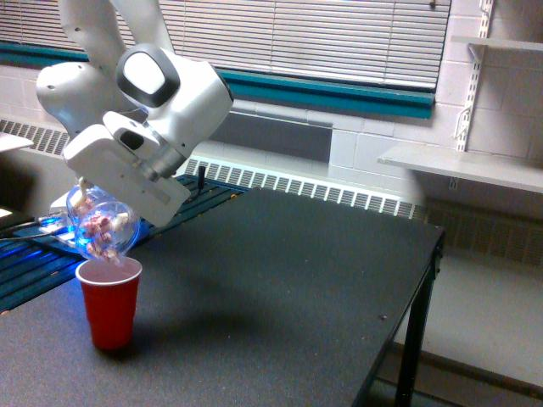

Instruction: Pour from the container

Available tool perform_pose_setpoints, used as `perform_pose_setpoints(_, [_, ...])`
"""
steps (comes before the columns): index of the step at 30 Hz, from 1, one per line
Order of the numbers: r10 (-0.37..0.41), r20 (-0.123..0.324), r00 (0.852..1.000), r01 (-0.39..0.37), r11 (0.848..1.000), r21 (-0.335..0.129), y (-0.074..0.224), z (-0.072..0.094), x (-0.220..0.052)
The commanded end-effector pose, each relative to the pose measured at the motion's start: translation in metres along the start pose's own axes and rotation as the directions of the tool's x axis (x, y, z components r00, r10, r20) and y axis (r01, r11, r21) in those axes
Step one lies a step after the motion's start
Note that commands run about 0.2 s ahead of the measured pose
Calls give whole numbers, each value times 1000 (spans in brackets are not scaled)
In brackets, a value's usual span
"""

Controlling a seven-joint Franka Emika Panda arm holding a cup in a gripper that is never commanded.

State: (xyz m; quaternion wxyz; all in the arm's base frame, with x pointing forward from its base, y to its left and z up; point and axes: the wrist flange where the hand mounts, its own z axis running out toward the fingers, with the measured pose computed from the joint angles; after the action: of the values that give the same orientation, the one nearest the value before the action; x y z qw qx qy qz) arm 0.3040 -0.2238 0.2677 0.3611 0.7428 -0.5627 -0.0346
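Hand (85, 188) at left of frame grips clear globe-like jar of pink-white pieces (102, 227), tilted directly over red plastic cup (109, 303) on dark tabletop (280, 288) so pieces fall in

White arm (127, 93) reaching in from upper left of the exterior view, wrist angled down-left. Gripper (89, 199) at the lower end, pitched steeply downward, clamped around the jar (102, 227). Fingers mostly hidden behind the hand body and glass.

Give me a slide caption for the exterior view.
Robot gripper tilts a clear globe-like jar of pink-white pieces over a red plastic cup.
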Motion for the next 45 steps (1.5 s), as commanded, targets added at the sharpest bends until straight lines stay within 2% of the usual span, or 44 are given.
perform_pose_setpoints(1, [-22, 6, 1000, 22, 1000, -16, -5, 2, -1])
perform_pose_setpoints(12, [-22, 8, 1000, 22, 999, -39, -5, 5, -4])
perform_pose_setpoints(23, [-20, 9, 1000, 20, 999, -38, -3, 6, -6])
perform_pose_setpoints(36, [7, 5, 1000, -7, 1000, 5, 7, 2, 4])
perform_pose_setpoints(45, [4, -26, 1000, -3, 999, 41, 18, -19, 14])
